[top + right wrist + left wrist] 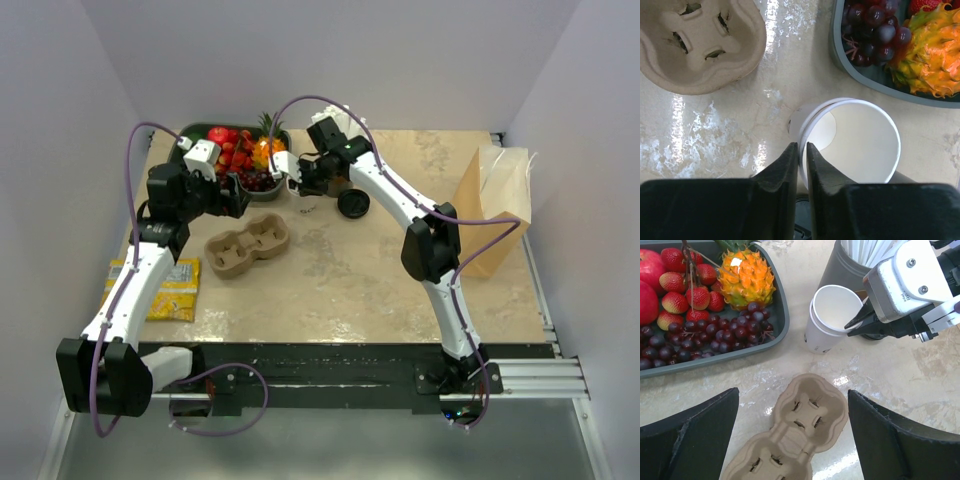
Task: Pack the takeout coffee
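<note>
Here the right gripper [801, 146] pinches the thin rim of the smooth white paper cup [860, 145], which sits lidless on the table just beside the fruit tray [836, 40]; a round black lid [352, 203] lies nearby. The left gripper [792, 395] gapes wide and empty above the moulded pulp carrier [812, 410].

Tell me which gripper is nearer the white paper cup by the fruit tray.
Right. The right gripper pinches the white cup by its rim. The left gripper hangs open by the pulp carrier, apart from the cup.
</note>
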Robot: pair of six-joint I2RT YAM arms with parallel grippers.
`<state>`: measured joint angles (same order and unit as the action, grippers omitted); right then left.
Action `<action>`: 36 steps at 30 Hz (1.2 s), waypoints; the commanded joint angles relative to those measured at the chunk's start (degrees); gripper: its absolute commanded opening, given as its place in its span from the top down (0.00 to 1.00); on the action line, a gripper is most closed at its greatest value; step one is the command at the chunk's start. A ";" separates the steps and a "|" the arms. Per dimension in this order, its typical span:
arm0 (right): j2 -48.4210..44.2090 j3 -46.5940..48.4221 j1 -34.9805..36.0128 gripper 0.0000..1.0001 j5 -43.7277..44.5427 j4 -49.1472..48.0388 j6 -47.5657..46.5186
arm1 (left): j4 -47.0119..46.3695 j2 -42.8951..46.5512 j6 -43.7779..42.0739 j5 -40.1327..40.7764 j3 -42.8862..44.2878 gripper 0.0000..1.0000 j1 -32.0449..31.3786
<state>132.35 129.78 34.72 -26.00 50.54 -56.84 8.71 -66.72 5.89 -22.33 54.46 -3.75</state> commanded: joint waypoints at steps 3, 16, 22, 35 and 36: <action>-3.77 3.03 0.35 0.99 0.69 -0.10 0.06 | -2.56 -0.34 1.49 -1.05 -0.49 0.06 0.50; -9.83 -1.45 2.10 1.00 4.18 -3.69 -2.56 | -3.08 -0.69 1.76 -1.23 -1.02 0.06 0.50; -15.27 -13.03 4.12 1.00 9.02 -11.24 -5.04 | -3.35 -1.13 2.63 -1.32 -1.11 0.06 0.50; -20.47 -28.71 5.35 1.00 15.27 -30.43 -0.38 | -6.86 -4.20 9.22 -3.07 -2.78 0.07 0.50; -21.34 -29.22 5.36 1.00 15.02 -33.46 1.28 | -6.86 -4.47 9.31 -3.16 -2.52 0.07 0.50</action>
<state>115.00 99.96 39.48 -12.67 25.36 -57.84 6.20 -69.93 12.03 -23.77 51.72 -3.75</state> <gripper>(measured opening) 0.015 0.933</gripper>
